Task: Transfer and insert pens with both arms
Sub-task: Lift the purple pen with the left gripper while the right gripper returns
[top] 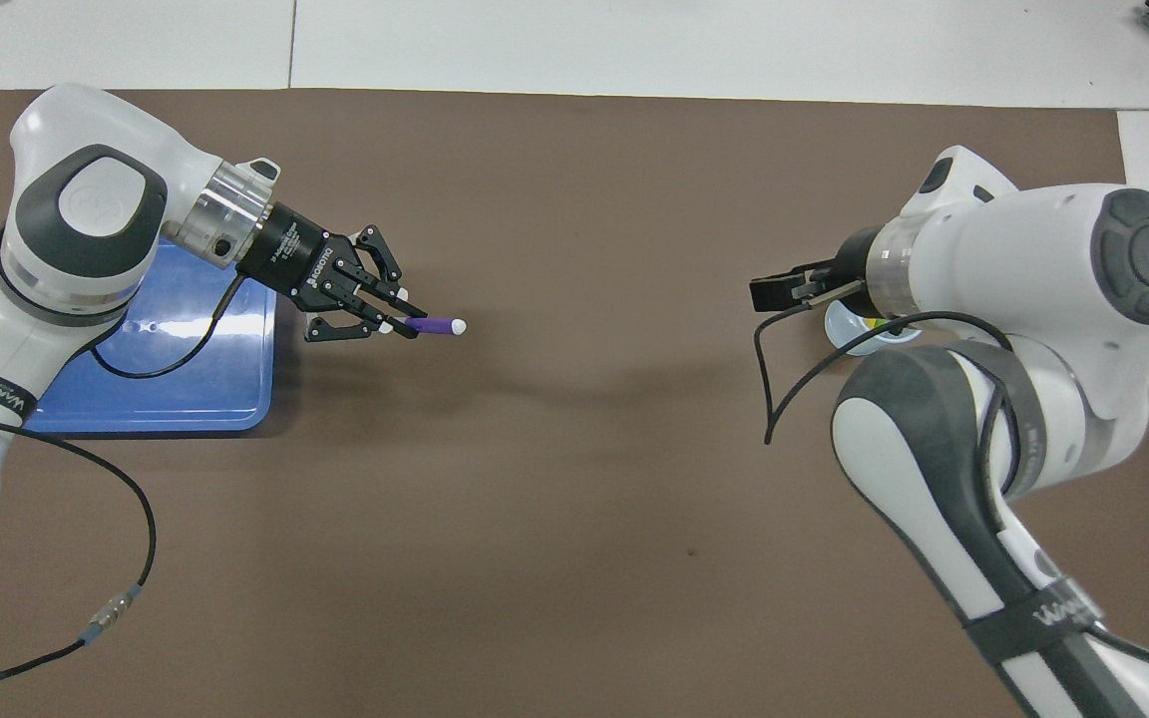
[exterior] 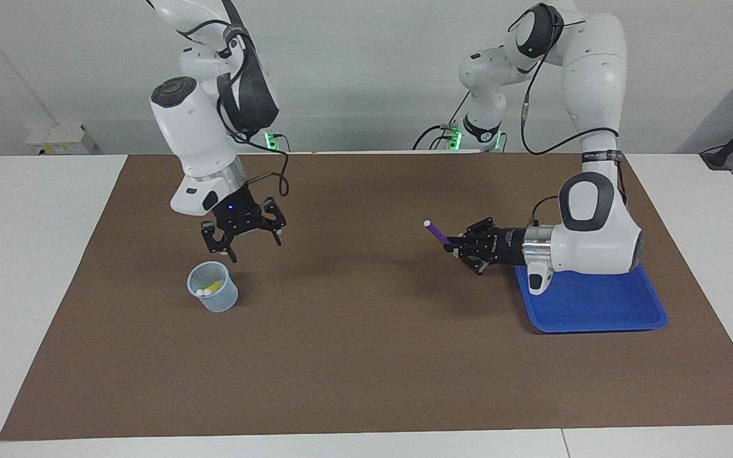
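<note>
We count three pens. The left gripper (exterior: 448, 245) holds one purple pen (exterior: 436, 233) in closed fingers above the brown mat (exterior: 366, 356), beside one blue tray (exterior: 595, 305). Two more, seemingly yellow and green, lie in one cup (exterior: 214, 296). The right gripper (exterior: 249, 245) hangs above it, fingers spread, empty.

The cup (exterior: 213, 295) stands on the mat (exterior: 366, 356) toward the right arm's end, two pens (exterior: 207, 289) inside it. The tray (exterior: 595, 305) lies toward the left arm's end, at about three o'clock from the cup in the facing view, well apart.
</note>
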`<move>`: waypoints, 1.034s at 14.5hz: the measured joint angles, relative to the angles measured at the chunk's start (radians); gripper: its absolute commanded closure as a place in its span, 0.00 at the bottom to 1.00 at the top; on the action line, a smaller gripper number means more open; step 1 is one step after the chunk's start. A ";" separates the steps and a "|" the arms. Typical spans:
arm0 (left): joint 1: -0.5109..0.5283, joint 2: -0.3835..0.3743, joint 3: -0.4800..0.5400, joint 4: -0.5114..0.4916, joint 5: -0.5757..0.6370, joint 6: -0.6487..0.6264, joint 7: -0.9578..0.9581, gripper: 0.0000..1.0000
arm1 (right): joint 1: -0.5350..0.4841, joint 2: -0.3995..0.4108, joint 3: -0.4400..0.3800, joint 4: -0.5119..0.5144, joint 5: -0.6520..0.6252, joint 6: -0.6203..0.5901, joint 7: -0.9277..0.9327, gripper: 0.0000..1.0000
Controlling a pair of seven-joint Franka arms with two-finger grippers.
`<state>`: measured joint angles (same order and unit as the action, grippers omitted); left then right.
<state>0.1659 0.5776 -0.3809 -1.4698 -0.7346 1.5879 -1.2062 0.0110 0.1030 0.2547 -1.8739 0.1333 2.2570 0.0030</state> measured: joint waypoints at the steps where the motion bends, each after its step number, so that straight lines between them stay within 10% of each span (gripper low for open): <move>1: -0.005 0.000 0.000 0.000 -0.007 0.004 -0.012 1.00 | 0.024 0.001 0.001 0.012 0.001 0.000 0.119 0.00; 15: -0.047 0.000 0.000 -0.002 -0.083 0.061 -0.056 1.00 | 0.240 0.104 0.004 0.104 0.251 0.287 0.942 0.06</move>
<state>0.1187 0.5776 -0.3812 -1.4722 -0.8179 1.6485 -1.2619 0.2508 0.2069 0.2582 -1.7695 0.3838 2.5437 0.9451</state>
